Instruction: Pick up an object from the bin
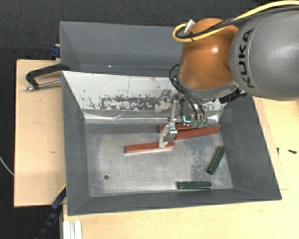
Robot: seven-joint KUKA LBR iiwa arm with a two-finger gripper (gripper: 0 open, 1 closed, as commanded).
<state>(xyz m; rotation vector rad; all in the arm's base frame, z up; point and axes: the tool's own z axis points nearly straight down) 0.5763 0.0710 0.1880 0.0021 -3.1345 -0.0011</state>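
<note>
Gripper [167,136]: hovering at one end of a long, flat red-brown strip [147,148].
Grip: cannot tell whether open or closed.
Nearby: dark green marker [215,160] lying apart.

Moderate, even light falls from above. The bin's [72,148] back wall glares white along its lower half; its floor is dull grey, darker under the arm [269,49] at the back right corner.

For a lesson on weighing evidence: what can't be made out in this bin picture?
Camera view:
- Upper reddish-brown flat stick: left end hidden by the gripper.
- Small dark speck on the grey metal bin floor: too small to identify.
- Bin's far right corner: hidden by the arm's orange cover.
</note>
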